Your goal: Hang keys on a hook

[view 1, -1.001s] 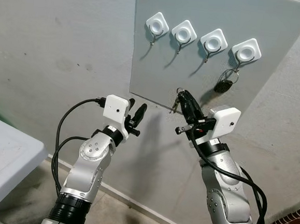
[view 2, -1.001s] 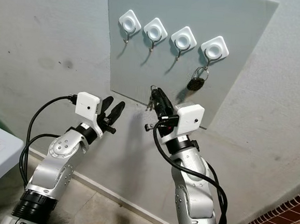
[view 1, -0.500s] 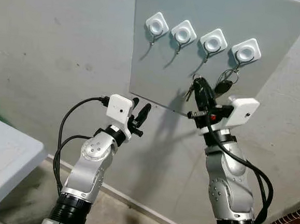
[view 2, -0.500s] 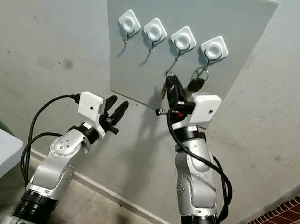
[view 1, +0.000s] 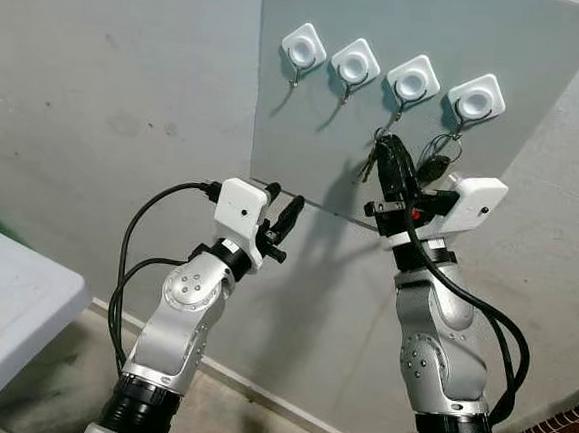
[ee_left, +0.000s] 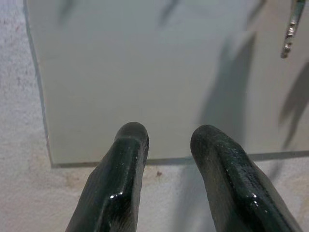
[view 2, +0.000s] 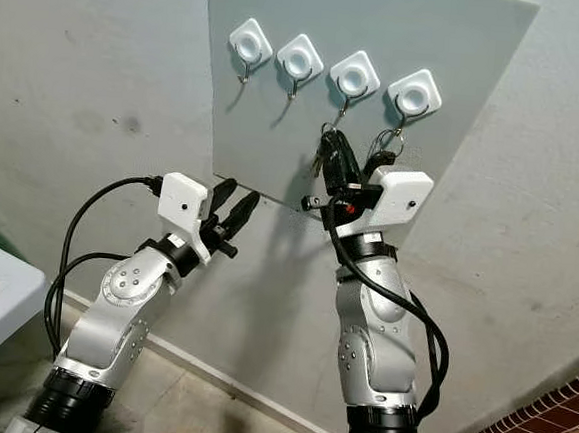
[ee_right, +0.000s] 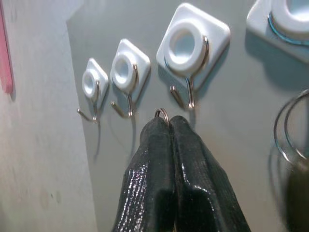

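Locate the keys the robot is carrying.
The keys are pinched in the right pincer, raised against the grey board, just below the third hook from the left.

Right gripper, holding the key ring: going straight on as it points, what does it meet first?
Probably the third hook from the robot's left; the right gripper holds the key ring just short of it, though depth is unclear.

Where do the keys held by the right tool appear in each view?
Left eye view: keys dangle from the right tool, below the third hook.
Right eye view: keys, same spot.
Left wrist view: a key tip before the grey board.
Right wrist view: their ring at the fingertips.
Shared landmark: the grey board.
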Robot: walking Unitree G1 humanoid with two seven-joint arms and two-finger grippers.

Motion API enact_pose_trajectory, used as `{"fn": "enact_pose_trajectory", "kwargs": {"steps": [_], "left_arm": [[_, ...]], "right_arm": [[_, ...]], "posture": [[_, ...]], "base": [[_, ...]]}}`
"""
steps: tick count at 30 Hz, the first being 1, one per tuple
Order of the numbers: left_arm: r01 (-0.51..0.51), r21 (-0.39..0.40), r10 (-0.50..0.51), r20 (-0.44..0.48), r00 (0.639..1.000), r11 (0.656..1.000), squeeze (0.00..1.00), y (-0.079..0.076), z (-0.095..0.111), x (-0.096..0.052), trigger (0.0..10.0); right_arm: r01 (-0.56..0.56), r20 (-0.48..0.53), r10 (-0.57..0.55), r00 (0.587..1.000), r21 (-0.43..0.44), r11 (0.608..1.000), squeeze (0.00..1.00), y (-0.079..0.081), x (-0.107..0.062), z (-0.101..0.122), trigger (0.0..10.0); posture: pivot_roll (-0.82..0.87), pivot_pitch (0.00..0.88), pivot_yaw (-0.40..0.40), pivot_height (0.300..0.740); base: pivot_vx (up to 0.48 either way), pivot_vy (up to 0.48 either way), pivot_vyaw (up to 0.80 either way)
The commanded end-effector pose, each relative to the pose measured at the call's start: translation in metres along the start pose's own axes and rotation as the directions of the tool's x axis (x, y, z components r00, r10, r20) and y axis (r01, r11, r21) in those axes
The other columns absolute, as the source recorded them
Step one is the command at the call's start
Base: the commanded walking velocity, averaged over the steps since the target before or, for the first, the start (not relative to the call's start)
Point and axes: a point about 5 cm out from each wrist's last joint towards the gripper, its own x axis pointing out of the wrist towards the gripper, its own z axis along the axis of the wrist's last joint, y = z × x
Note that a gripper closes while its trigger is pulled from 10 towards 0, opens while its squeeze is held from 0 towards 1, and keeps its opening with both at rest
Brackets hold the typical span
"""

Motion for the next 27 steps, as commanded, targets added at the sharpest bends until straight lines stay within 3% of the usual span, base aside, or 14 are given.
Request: {"fn": "enact_pose_trajectory", "kwargs": {"steps": [1,20,27], "left_arm": [[0.028,0.010,-0.028,0.013,1.000,1.000,0.00,-0.004,0.005,0.001,10.0],[0.048,0.014,-0.049,0.046,0.998,0.999,0.00,-0.009,0.014,0.002,10.0],[0.069,0.006,-0.069,0.110,0.992,0.998,0.00,-0.013,0.022,0.000,10.0]], "right_arm": [[0.007,0.042,-0.008,0.999,0.008,1.000,0.00,-0.001,0.005,0.011,10.0],[0.029,0.085,-0.033,0.996,0.058,0.998,0.00,-0.004,0.009,0.020,10.0],[0.002,0.061,-0.005,0.998,0.041,0.999,0.00,-0.001,0.006,0.016,10.0]], "posture": [[0.07,0.000,-0.045,0.740],[0.07,0.000,-0.046,0.740],[0.07,0.000,-0.045,0.740]], "base": [[0.000,0.000,0.00],[0.000,0.000,0.00],[0.000,0.000,0.00]]}}
